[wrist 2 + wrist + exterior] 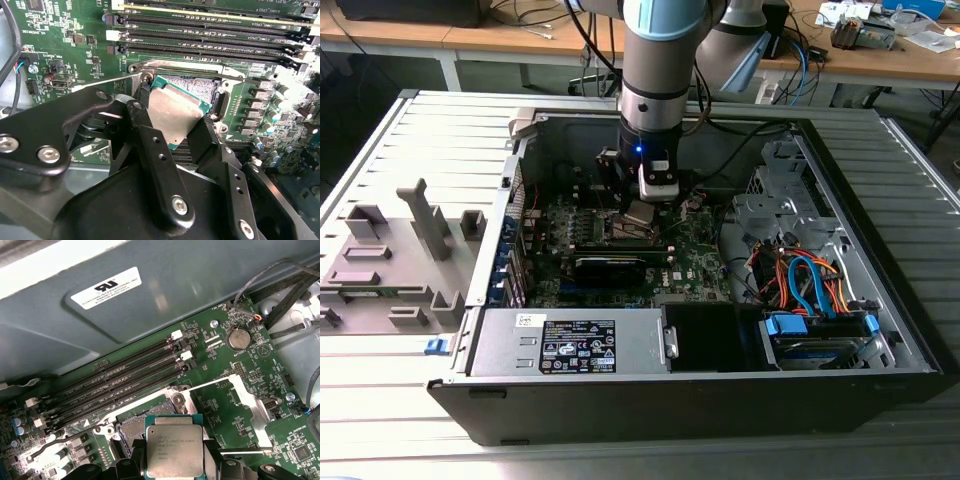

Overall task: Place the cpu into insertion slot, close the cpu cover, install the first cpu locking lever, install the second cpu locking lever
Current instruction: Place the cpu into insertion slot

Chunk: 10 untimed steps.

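Grey slatted metal forms the worktop (380, 400) on which the open computer case (700, 405) is laid (its side panel is off, so the inside is reached from above). Inside it a green circuit board (225, 357) is spread under the fingers (150, 142). Long black memory slots (120, 382) are packed just beyond them, with small capacitors and cables to either side, so little free room is judged to be left around the socket. The cpu cover (252, 405), a thin silver frame with a window, is seen swung open off to one side of the fingers. The insertion slot (192, 85) is thereby bared directly beneath them, its dark pin field partly hidden by what is carried. The cpu (174, 452) is clamped by two opposite edges between the black fingers and is held tilted just over the slot; whether a corner touches the frame cannot be told. The chip is judged light and stiff, with a smooth metal lid liable to slip. The edges are judged the right place for a hold, since the underside contacts and the socket pins are taken to be fragile and easily bent by a skewed or forced seating.
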Each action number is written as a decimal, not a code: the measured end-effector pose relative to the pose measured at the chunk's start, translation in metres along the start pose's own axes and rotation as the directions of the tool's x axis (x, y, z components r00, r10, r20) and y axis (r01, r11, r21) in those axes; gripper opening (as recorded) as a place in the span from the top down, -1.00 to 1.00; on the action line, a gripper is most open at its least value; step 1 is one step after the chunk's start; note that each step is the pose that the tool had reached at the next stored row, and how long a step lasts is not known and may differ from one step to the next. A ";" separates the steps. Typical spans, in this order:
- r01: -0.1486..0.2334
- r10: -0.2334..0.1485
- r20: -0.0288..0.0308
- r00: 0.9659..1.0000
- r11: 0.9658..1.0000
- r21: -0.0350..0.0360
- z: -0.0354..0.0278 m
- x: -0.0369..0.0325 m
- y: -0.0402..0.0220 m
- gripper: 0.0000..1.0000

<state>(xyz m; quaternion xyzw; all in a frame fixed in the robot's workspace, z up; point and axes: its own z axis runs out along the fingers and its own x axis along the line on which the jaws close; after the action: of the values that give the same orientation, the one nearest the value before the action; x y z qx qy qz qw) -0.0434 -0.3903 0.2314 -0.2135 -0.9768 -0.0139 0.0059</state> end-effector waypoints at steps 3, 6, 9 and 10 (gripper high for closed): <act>-0.004 0.004 0.000 1.000 1.000 0.000 0.0003 0.0000 0.0000 -0.09; -0.007 0.007 0.000 1.000 1.000 0.000 0.0006 0.0000 0.0000 -0.09; -0.010 0.010 0.000 1.000 1.000 0.000 0.0008 0.0000 0.0000 -0.09; -0.011 0.011 0.000 1.000 1.000 0.000 0.0009 0.0000 0.0000 -0.09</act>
<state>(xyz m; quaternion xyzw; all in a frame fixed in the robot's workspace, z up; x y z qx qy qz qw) -0.0434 -0.3903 0.2305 -0.2188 -0.9757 -0.0139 0.0058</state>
